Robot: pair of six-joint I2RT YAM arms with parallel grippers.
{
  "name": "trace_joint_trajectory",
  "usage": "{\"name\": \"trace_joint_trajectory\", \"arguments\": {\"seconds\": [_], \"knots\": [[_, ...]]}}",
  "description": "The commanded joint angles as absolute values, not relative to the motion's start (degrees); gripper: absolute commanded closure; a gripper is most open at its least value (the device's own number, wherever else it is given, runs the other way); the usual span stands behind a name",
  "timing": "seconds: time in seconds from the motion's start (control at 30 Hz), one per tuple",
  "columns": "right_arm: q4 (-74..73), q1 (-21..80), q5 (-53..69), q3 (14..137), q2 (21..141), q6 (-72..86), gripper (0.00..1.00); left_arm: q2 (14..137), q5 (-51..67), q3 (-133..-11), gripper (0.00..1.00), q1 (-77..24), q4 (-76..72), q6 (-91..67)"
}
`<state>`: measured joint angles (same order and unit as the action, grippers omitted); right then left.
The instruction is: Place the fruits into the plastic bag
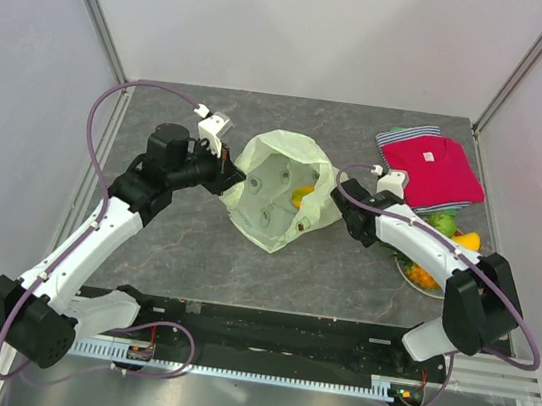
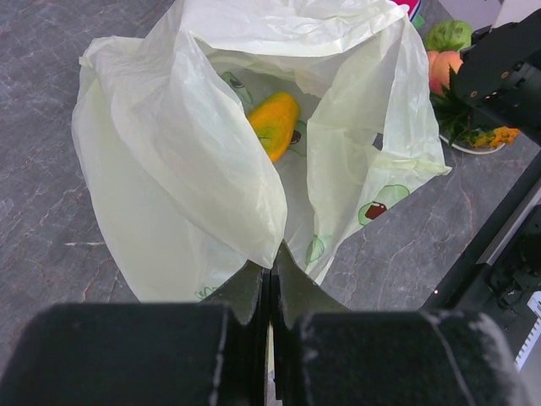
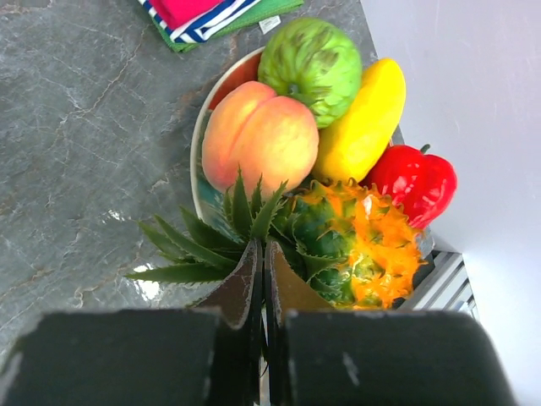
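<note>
**Fig.** Bag-loading scene, top & wrist views.

(a) Bag (image 1: 268,167): pale green, crinkly, lying at mid-table w/ its mouth spread wide. One orange-yellow fruit (image 2: 275,123) rests inside, against the printed inner wall.

(b) Left gripper (image 2: 270,283): fingers pressed together on the bag's near rim; the film runs down into the tips. In the top view it sits at the bag's left edge.

(c) Remaining fruits are heaped on a plate (image 3: 232,78) near the table's right edge, well apart from the bag:
- peach (image 3: 258,139), touching the green fruit (image 3: 313,59) & the yellow fruit (image 3: 363,118)
- red fruit (image 3: 414,178), just beside the yellow one
- pineapple (image 3: 363,245), on its side at the front, crown leaves pointing left

(d) Right gripper (image 3: 262,283): fingers closed, tips right at the crown leaves. Whether a leaf is pinched btw. them cannot be told. In the top view the right arm (image 1: 417,239) covers this gripper & most of the plate.

(e) Shirt (image 1: 433,165): red, folded, at the far right corner just beyond the plate.

(f) Table (image 1: 175,240): dark grey, stone-patterned.
</note>
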<state>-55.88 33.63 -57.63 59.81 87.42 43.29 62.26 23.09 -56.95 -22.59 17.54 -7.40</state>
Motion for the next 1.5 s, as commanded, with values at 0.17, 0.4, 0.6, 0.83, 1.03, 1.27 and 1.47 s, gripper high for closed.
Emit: {"name": "trace_joint_trajectory", "arguments": {"seconds": [0.17, 0.4, 0.6, 0.83, 1.03, 1.27, 1.47], "knots": [[-62.66, 33.84, -56.87, 62.31, 77.36, 44.03, 1.00, 62.31, 25.75, -58.97, 0.98, -22.41, 16.52, -8.26], [-69.08, 33.84, -55.46, 64.59, 71.20, 44.65, 1.00, 62.23, 25.93, -58.97, 0.98, -22.41, 16.35, -8.44], [-69.70, 33.75, -51.42, 70.30, 65.05, 40.97, 1.00, 62.14, 26.01, -58.97, 0.98, -22.41, 16.35, -8.35], [-65.93, 33.84, -43.87, 77.51, 61.18, 34.64, 1.00, 61.96, 26.37, -59.15, 0.98, -22.41, 16.35, -8.26], [-40.29, 33.84, -12.70, 74.80, 55.73, 27.08, 1.00, 61.61, 26.81, -59.06, 0.98, -22.41, 16.26, -8.09], [-28.66, 38.39, 3.51, 78.38, 62.92, 21.89, 1.00, 61.44, 26.81, -58.97, 0.98, -22.33, 16.26, -7.82], [-24.01, 49.21, 7.20, 85.24, 70.31, 17.50, 1.00, 61.35, 26.46, -58.89, 0.98, -22.41, 16.35, -7.65]]}}
